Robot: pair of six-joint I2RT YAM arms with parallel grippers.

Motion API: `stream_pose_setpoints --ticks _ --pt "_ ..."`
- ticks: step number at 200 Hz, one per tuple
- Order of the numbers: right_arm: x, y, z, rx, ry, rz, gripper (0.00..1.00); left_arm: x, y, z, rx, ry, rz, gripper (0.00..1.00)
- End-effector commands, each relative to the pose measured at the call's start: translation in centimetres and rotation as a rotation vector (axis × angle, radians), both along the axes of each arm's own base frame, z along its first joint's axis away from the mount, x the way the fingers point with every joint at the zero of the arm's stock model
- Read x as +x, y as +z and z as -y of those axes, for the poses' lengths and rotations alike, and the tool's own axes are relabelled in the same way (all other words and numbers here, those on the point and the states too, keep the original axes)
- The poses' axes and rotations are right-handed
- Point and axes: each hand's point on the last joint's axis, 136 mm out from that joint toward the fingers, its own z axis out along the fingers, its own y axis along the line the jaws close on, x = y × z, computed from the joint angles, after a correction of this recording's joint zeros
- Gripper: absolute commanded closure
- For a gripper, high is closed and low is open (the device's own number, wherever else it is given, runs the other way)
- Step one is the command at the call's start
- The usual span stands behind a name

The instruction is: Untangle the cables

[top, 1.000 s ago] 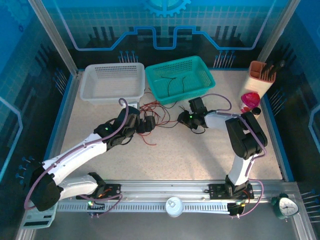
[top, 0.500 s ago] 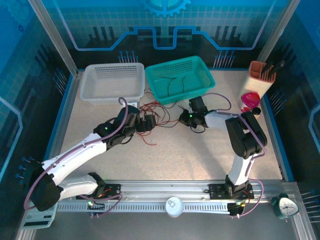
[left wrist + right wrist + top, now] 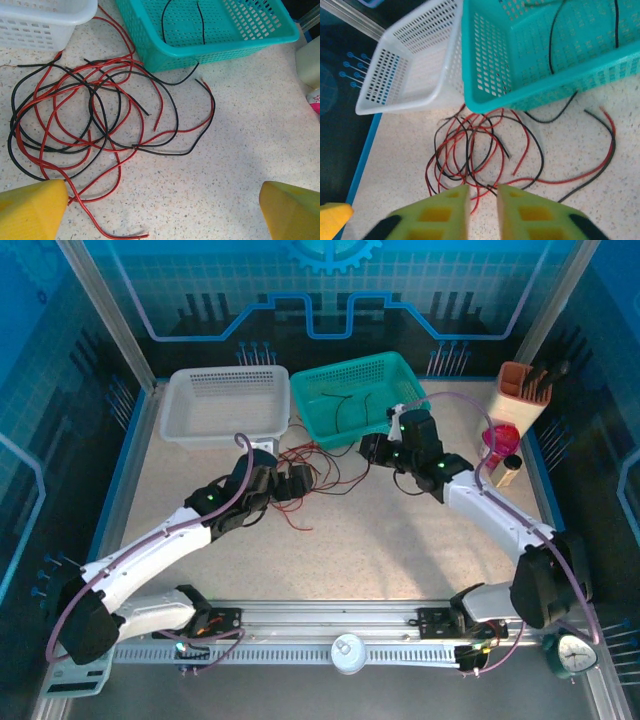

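Speckled pale table [image 3: 400, 550]. Red and black cables [image 3: 95, 115] lie on it in a loose, looping tangle, just before the white basket [image 3: 40, 30] and teal basket [image 3: 210, 50]. Left gripper [image 3: 161, 209] hangs over them, fingers spread wide, likely ready to pick a strand. Right gripper [image 3: 484, 200] hovers opposite, fingers nearly together, holding nothing.
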Motion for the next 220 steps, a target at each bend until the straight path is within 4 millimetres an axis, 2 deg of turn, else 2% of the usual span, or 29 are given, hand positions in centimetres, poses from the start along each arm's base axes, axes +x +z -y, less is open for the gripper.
stream_pose_setpoints --ticks 1,21,53,98,155,220 --pt "-0.2 -5.6 0.2 -0.037 -0.01 -0.174 0.7 -0.2 1.3 0.5 -0.038 -0.017 0.025 0.01" --pt "0.4 -8.1 -0.3 -0.014 -0.029 -0.251 0.66 -0.4 1.3 0.3 -0.035 -0.016 0.022 0.01" --pt "0.9 -11.6 0.3 -0.026 -0.106 -0.354 0.57 -0.7 0.9 0.1 -0.024 -0.014 0.01 0.01" --pt "1.2 -15.2 0.6 -0.003 -0.156 -0.459 0.56 -0.7 0.7 0.1 -0.033 -0.011 0.005 0.01" --pt "1.5 -17.2 0.4 0.016 -0.174 -0.51 0.54 -0.7 0.9 0.1 -0.032 -0.012 0.008 0.01" --pt "2.7 -17.8 -0.4 0.046 -0.175 -0.511 0.58 -0.6 0.8 0.1 -0.03 -0.01 0.007 0.01"
